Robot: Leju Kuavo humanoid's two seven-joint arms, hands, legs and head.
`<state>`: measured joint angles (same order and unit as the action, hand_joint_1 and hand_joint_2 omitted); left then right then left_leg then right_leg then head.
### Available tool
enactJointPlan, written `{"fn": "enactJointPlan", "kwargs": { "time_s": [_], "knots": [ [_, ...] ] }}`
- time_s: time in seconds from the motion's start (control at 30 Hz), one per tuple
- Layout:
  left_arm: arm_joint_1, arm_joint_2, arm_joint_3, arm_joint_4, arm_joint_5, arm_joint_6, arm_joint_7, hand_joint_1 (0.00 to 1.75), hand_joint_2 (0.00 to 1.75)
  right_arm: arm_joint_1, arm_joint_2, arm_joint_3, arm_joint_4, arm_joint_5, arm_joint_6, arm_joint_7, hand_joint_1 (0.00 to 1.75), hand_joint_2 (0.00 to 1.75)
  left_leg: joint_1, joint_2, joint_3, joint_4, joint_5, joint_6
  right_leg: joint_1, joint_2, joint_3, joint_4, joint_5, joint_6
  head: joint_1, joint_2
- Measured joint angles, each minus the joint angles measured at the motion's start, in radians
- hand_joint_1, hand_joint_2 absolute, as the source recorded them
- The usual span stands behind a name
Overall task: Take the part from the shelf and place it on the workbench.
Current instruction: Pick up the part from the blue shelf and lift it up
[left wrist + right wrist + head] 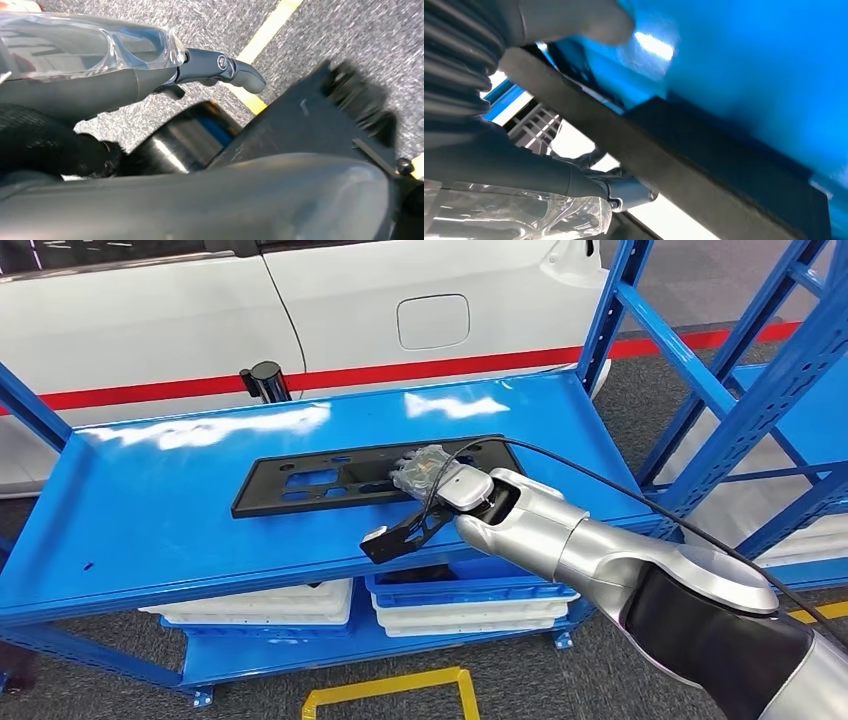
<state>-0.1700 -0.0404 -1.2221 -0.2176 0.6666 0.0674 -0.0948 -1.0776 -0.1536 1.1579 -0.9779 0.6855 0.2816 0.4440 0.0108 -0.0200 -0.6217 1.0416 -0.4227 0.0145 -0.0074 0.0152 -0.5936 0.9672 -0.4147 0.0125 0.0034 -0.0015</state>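
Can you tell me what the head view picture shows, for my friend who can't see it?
The robot's right hand rests on a flat black part lying on a blue shelf. White trays sit underneath, and a white car is parked behind.

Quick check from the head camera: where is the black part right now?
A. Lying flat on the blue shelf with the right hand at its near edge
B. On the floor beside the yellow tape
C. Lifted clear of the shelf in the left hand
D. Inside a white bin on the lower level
A: the black part lies flat on the blue shelf, with the right hand reaching over its near edge.
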Motion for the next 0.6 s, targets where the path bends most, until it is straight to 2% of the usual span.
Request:
{"fn": "enactJointPlan", "kwargs": {
  "time_s": [0.03, 0.07, 0.17, 0.2, 0.23, 0.27, 0.33, 0.37, 0.4, 0.43, 0.47, 0.53, 0.57, 0.6],
  "knots": [
    [0.002, 0.001, 0.0, 0.0, 0.0, 0.0, 0.0, 0.0, 0.0, -0.001, 0.001, 0.0, 0.001, 0.002, -0.006, -0.001, 1.75, 1.75, -0.002, 0.0, 0.025, -0.052, 0.016, 0.005, 0.001, 0.001, -0.001, 0.0, 0.0, 0.003, 0.0, 0.0],
    [0.003, 0.001, 0.0, 0.0, 0.0, 0.0, 0.0, 0.0, 0.0, -0.002, 0.001, 0.001, 0.002, 0.003, -0.012, -0.003, 1.75, 1.75, -0.005, 0.0, 0.038, -0.078, 0.022, 0.008, 0.002, 0.002, -0.002, 0.0, -0.001, 0.007, 0.001, 0.0],
    [0.004, 0.001, 0.0, 0.001, 0.0, 0.001, 0.0, 0.0, 0.0, -0.004, 0.001, 0.004, 0.003, 0.006, -0.025, -0.004, 1.75, 1.75, -0.005, -0.002, 0.041, -0.089, 0.026, 0.018, 0.002, 0.001, -0.002, 0.0, -0.003, 0.023, 0.001, 0.0],
    [0.004, 0.001, 0.0, 0.001, 0.0, 0.001, 0.0, 0.0, 0.0, -0.005, 0.001, 0.005, 0.003, 0.006, -0.028, -0.005, 1.75, 1.75, -0.002, -0.001, 0.043, -0.092, 0.029, 0.023, 0.002, 0.001, -0.007, 0.015, -0.015, 0.027, 0.002, 0.0],
    [0.004, 0.0, 0.0, 0.001, 0.0, 0.001, 0.0, 0.0, 0.0, -0.007, 0.001, 0.005, 0.003, 0.007, -0.03, -0.005, 1.75, 1.75, 0.001, 0.0, 0.045, -0.096, 0.032, 0.029, 0.002, 0.0, -0.023, 0.051, -0.038, 0.031, 0.002, 0.0],
    [0.005, 0.0, 0.0, 0.001, 0.0, 0.001, 0.0, 0.0, 0.0, -0.007, 0.0, 0.006, 0.004, 0.007, -0.031, -0.005, 1.75, 1.75, 0.002, 0.001, 0.047, -0.097, 0.033, 0.032, 0.0, -0.001, -0.049, 0.11, -0.071, 0.033, 0.003, 0.0],
    [0.006, 0.0, 0.0, 0.001, 0.0, 0.001, 0.0, 0.0, 0.0, -0.004, 0.0, 0.008, 0.006, 0.007, -0.031, -0.006, 1.75, 1.75, 0.002, 0.002, 0.047, -0.097, 0.032, 0.035, -0.001, -0.001, -0.116, 0.252, -0.133, 0.038, 0.004, 0.0],
    [0.006, 0.0, 0.0, 0.001, 0.0, 0.001, 0.0, 0.0, 0.0, -0.002, 0.0, 0.01, 0.007, 0.008, -0.032, -0.006, 1.75, 1.75, 0.002, 0.002, 0.047, -0.097, 0.032, 0.036, -0.002, -0.002, -0.137, 0.295, -0.143, 0.04, 0.004, 0.0],
    [0.006, 0.0, 0.0, 0.001, 0.0, 0.001, 0.0, 0.0, 0.0, -0.002, 0.0, 0.011, 0.008, 0.008, -0.033, -0.007, 1.75, 1.75, 0.003, 0.001, 0.048, -0.097, 0.031, 0.035, -0.004, -0.002, -0.14, 0.3, -0.133, 0.042, 0.004, 0.0],
    [0.006, 0.0, 0.0, 0.001, 0.0, 0.001, 0.0, 0.0, 0.0, -0.002, 0.0, 0.012, 0.008, 0.008, -0.036, -0.009, 1.75, 1.75, 0.004, 0.0, 0.05, -0.096, 0.03, 0.034, -0.006, -0.003, -0.12, 0.26, -0.106, 0.043, 0.004, 0.0],
    [0.006, 0.0, 0.0, 0.001, 0.0, 0.001, 0.0, 0.0, 0.0, -0.003, 0.0, 0.012, 0.008, 0.007, -0.041, -0.012, 1.75, 1.75, 0.005, -0.001, 0.052, -0.095, 0.029, 0.031, -0.008, -0.004, -0.085, 0.188, -0.069, 0.044, 0.004, 0.0],
    [0.006, 0.001, 0.0, 0.001, 0.0, 0.002, 0.0, 0.0, 0.0, -0.003, 0.001, 0.012, 0.009, -0.007, -0.057, -0.024, 1.75, 1.75, 0.003, -0.003, 0.053, -0.09, 0.023, 0.022, -0.012, -0.004, -0.015, 0.049, -0.019, 0.044, 0.004, 0.0],
    [0.006, 0.001, 0.001, 0.001, 0.0, 0.004, 0.0, 0.0, 0.0, -0.002, 0.001, 0.011, 0.009, -0.023, -0.069, -0.035, 1.75, 1.75, 0.001, -0.004, 0.053, -0.088, 0.021, 0.017, -0.011, -0.002, 0.003, 0.014, -0.01, 0.041, 0.003, 0.0],
    [0.006, 0.001, 0.001, 0.001, 0.0, 0.005, -0.001, 0.0, 0.0, 0.0, 0.002, 0.009, 0.009, -0.05, -0.086, -0.048, 1.75, 1.75, 0.0, -0.005, 0.052, -0.088, 0.021, 0.012, -0.009, 0.0, 0.007, 0.002, -0.011, 0.035, 0.003, 0.0]
  ]
}}
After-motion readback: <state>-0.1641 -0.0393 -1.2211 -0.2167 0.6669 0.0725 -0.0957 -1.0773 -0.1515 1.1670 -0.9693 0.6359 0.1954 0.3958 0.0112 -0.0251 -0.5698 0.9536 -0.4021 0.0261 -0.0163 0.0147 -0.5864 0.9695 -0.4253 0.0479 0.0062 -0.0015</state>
